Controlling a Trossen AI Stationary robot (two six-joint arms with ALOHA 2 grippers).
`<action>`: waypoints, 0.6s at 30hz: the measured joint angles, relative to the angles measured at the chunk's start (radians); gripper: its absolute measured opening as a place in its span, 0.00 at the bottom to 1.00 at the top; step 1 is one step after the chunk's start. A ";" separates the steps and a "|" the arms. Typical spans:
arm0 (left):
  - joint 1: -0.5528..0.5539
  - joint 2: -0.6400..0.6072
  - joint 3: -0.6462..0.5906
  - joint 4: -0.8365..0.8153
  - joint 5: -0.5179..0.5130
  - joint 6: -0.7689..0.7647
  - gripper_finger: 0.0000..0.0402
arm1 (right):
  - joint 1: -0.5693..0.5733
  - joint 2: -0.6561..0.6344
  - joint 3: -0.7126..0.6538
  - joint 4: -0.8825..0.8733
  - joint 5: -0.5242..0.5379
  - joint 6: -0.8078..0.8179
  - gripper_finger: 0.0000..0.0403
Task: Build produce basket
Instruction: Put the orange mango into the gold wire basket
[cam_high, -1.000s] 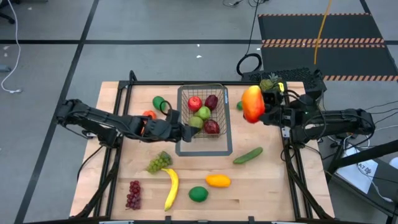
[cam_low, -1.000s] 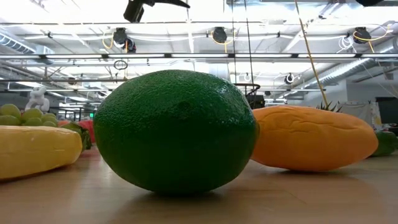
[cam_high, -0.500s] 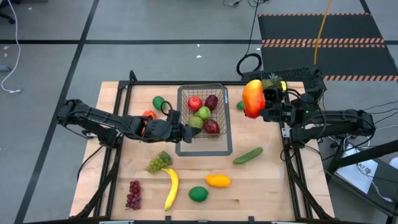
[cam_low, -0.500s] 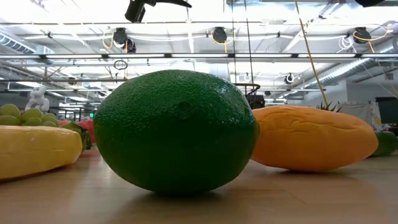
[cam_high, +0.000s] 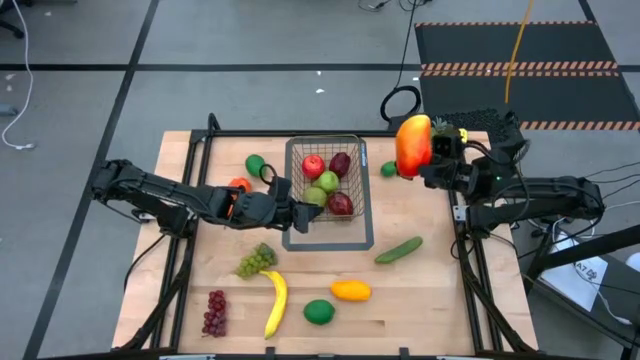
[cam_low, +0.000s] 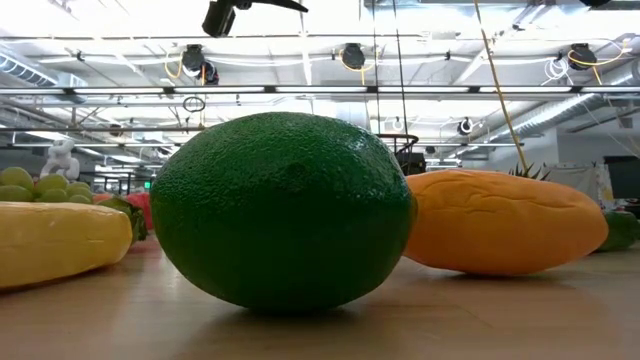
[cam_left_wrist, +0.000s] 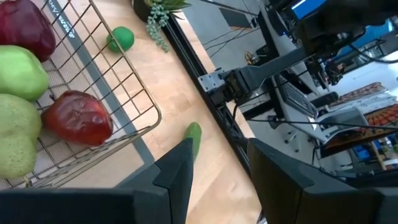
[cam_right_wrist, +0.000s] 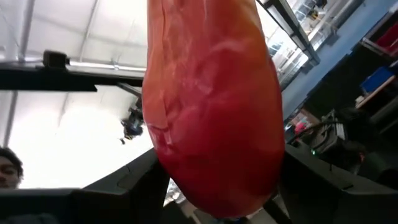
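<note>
Up near the tabletop's far right corner, the right claw (cam_high: 420, 160) is gripping a glossy red-orange mango (cam_high: 411, 146) in the air. Meanwhile the wire basket (cam_high: 356, 180) is holding apples and pears, with the left claw (cam_high: 297, 215), fingers parted, sitting at its near-left corner.

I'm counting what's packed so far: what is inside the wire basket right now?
The basket holds two red apples, a darker red fruit and two green pears. Anything beneath them is hidden.
</note>
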 joint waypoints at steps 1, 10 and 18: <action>0.000 0.000 0.000 0.000 0.000 0.004 0.38 | 0.000 0.000 0.016 -0.020 -0.001 -0.024 0.62; 0.000 0.000 0.000 -0.002 0.000 0.026 0.38 | 0.000 0.003 0.269 -0.415 -0.008 -0.430 0.62; 0.000 0.000 0.000 -0.002 0.000 0.025 0.38 | 0.000 0.014 0.436 -0.603 -0.002 -0.888 0.62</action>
